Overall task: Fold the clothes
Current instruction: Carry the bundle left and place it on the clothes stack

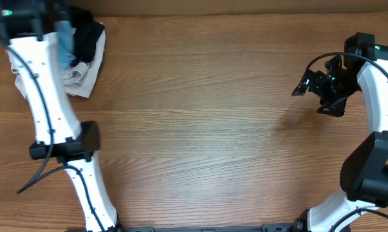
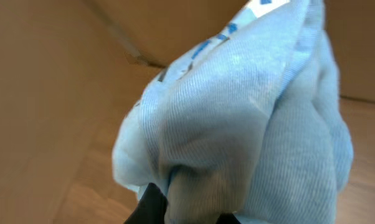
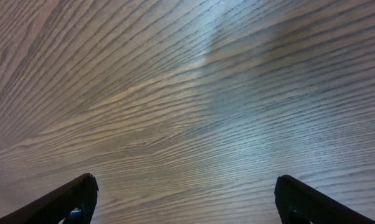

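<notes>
Left claw [image 2: 184, 214]: clamped on the shirt [image 2: 250, 124]. Cloth is wadded between the fingers and fills much of the wrist view. Right claw [image 3: 184, 186]: fingers wide apart, nothing between them, over bare table [image 1: 200, 129] at 3 o'clock.

Shirt is at 10 o'clock on the overhead, hanging at the left claw high above the black garment [image 1: 89, 37], with the beige garment [image 1: 83, 80] just below it.

Risks, my read:
- The grip is on a bunch, not a hem or shoulder. Pulled toward centre it probably lands as a lump, so spreading takes extra grabs.
- Can't tell how many layers are pinched. A thin bite could slip out mid-carry.
- Shirt hangs above the black one. Any overlap or snag drags that along, maybe the beige too.
- Left wrist cam is partly blocked by cloth, so there's only a limited local view of where it sets down.
- Right arm is well apart at 3 o'clock, so it can't help spread until the shirt reaches the middle.

Counts:
- blue shirt: 1
- black garment: 1
- beige garment: 1, plus a pale scrap [image 1: 17, 74] left of the arm; can't tell if it's the same piece
- arms/claws: 2
- table: 1
</notes>
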